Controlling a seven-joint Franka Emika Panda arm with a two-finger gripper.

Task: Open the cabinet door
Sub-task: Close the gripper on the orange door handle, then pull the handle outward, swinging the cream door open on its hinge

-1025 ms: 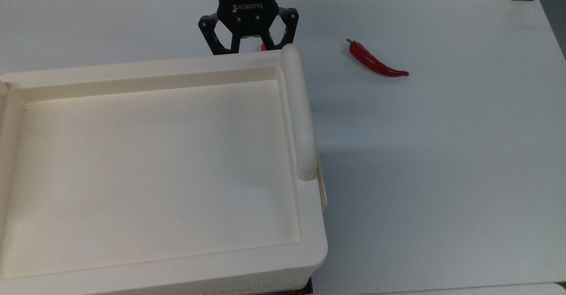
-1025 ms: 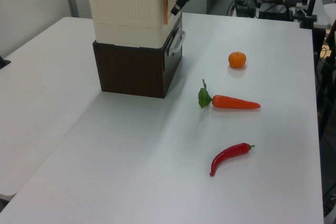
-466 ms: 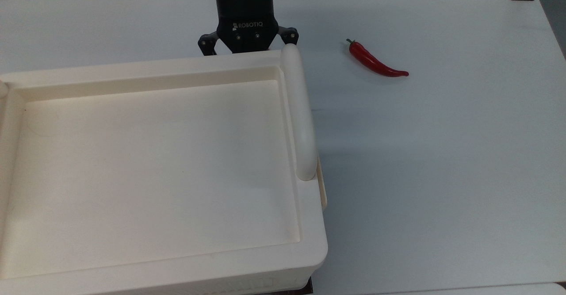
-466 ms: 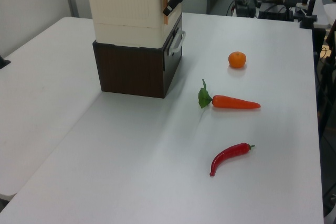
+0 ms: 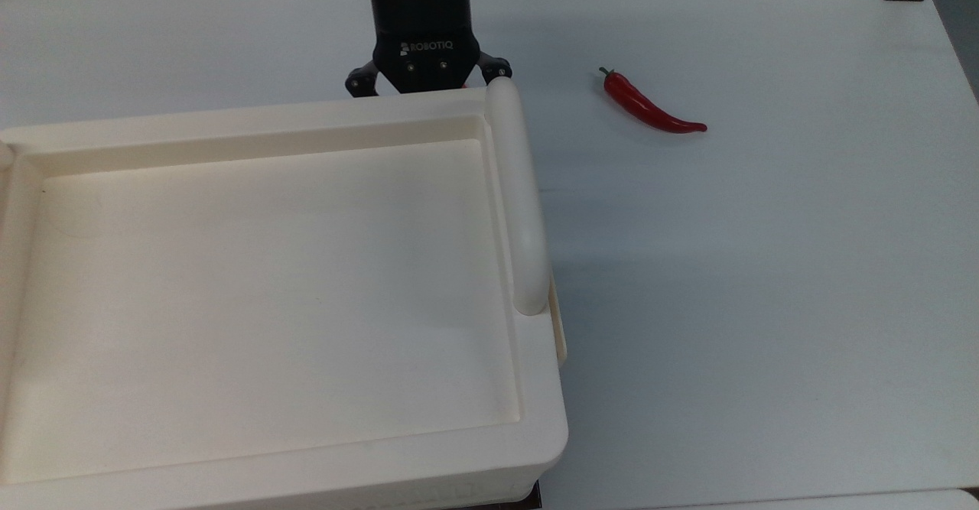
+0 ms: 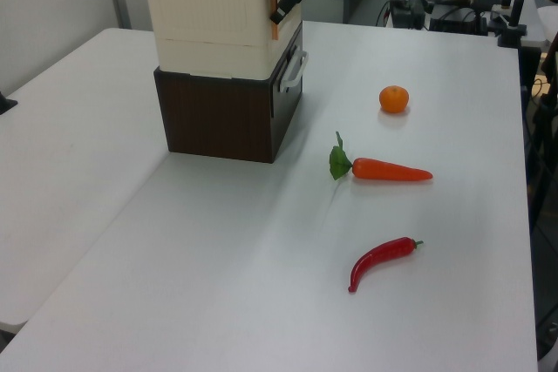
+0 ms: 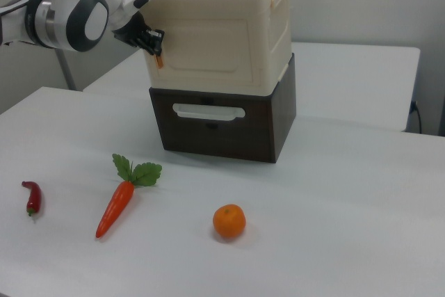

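right view puts the cabinet door (image 7: pixel 208 46) on the cream face of the cabinet (image 7: pixel 278 26) that looks toward this camera: a flat panel with a raised rim, lying flush with the face around it. the cabinet is a large cream box with a sunken tray top and a thick rounded bar (image 5: pixel 520 196) along one top edge. it stands on a dark brown box (image 7: pixel 229 137) that has a pale handle (image 7: pixel 208 111) on its front.

the claw (image 7: pixel 154 41) is at the door's edge on the right view's left, at mid height of the cream box, close against the cabinet's corner. a small orange piece (image 7: pixel 159 60) shows just under it, beside the door's rim. whether the claw is open or closed, or has hold of anything, i cannot tell. in the top view its black body sits just past the cabinet's far edge, near the end of the bar, with its tip hidden behind that edge.

on the white counter (image 7: pixel 334 206), well apart from the boxes, lie a carrot (image 7: pixel 118 203) with green leaves, an orange (image 7: pixel 229 221) on the right view's right of it, and a red chili (image 7: pixel 32 197) on the right view's left.
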